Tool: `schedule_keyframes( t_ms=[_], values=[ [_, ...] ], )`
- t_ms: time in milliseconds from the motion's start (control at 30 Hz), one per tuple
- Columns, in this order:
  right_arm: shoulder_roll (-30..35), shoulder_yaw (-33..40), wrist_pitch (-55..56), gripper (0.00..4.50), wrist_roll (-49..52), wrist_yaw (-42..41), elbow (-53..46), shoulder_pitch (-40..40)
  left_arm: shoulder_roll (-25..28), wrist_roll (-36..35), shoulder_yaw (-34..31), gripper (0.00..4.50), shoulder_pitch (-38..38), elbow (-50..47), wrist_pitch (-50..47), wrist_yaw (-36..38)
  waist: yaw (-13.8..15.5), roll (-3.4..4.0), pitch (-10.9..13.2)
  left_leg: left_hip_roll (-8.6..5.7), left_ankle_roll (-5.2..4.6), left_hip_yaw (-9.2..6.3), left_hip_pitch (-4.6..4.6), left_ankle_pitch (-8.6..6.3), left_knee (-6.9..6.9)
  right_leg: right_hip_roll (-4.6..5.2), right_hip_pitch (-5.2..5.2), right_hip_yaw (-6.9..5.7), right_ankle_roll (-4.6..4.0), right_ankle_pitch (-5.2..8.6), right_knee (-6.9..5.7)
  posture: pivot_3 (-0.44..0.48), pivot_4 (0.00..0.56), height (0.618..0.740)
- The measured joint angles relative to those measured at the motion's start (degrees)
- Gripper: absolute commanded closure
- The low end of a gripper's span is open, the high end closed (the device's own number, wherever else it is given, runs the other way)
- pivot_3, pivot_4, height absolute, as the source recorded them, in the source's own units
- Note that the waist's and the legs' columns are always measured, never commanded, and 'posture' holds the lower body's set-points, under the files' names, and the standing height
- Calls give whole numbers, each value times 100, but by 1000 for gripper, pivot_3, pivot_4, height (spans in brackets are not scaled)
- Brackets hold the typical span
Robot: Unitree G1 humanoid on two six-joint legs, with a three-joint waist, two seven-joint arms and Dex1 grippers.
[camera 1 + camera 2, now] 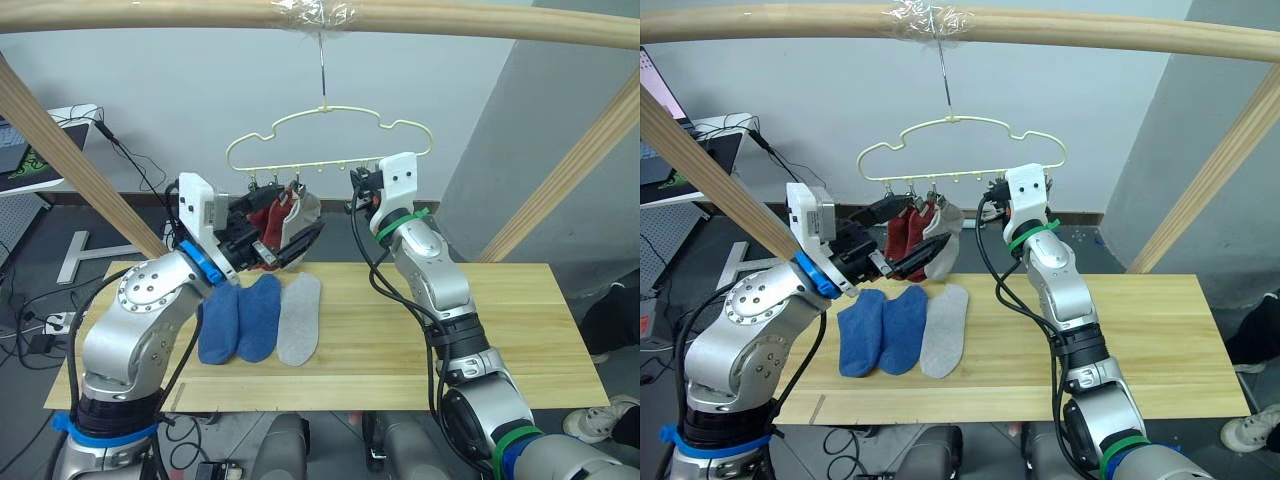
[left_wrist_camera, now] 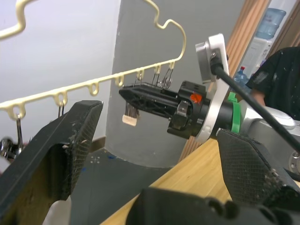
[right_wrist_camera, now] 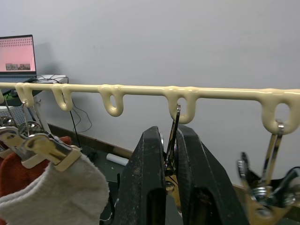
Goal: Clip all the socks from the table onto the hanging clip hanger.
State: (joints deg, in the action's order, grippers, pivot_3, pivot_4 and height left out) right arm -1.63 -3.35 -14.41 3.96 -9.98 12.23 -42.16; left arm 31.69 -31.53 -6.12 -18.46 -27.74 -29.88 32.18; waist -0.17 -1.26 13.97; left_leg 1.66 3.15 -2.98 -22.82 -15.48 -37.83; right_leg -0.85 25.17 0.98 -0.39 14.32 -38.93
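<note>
— Where are the socks?
— Two blue socks (image 1: 240,318) and a grey sock (image 1: 299,318) lie on the tabletop (image 1: 500,330); two red socks (image 1: 905,230) and another grey one (image 3: 51,194) hang from the clip hanger (image 1: 330,135).
— And the tools?
— The right tool (image 3: 169,176) pinches a clip (image 3: 172,140); the left tool (image 2: 154,154) is spread wide, holding nothing.

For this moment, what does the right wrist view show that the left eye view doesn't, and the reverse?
Right wrist view alone: the right gripper pinching a clip, and a laptop screen behind.

Left eye view alone: the table with two blue socks and a grey sock lying side by side, the open left gripper, and the wooden pole.

Both: the hanger and the hung grey sock beside rust-red ones.
</note>
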Motion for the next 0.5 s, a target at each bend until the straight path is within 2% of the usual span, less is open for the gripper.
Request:
schedule_keyframes(
  t_ms=[100,200,300,500],
  values=[
    [56,-10,-89,4491,17,-90,-19,1,-1,277,218,0,671,-77,-222,-269,-28,1,0,0,-1,10,8,-1,3,1,-1,13,0,0,-1,94,244,740],
    [168,-12,-278,4491,80,-264,-132,22,-189,865,697,0,1432,510,-323,-651,-18,2,1,2,-1,0,1,-1,1,1,4,1,0,0,-2,80,246,740],
    [180,-7,-459,4491,166,-307,-272,64,-423,1406,1028,0,1534,1043,-125,-914,22,4,2,0,-2,-7,0,0,0,1,3,-6,0,0,-3,72,244,740],
    [271,-22,-744,4491,185,-374,-540,146,-1058,2394,1543,0,1260,2341,1053,-1252,12,4,2,-2,-3,4,1,1,-7,3,2,2,0,0,-2,56,241,740]
  ],
)
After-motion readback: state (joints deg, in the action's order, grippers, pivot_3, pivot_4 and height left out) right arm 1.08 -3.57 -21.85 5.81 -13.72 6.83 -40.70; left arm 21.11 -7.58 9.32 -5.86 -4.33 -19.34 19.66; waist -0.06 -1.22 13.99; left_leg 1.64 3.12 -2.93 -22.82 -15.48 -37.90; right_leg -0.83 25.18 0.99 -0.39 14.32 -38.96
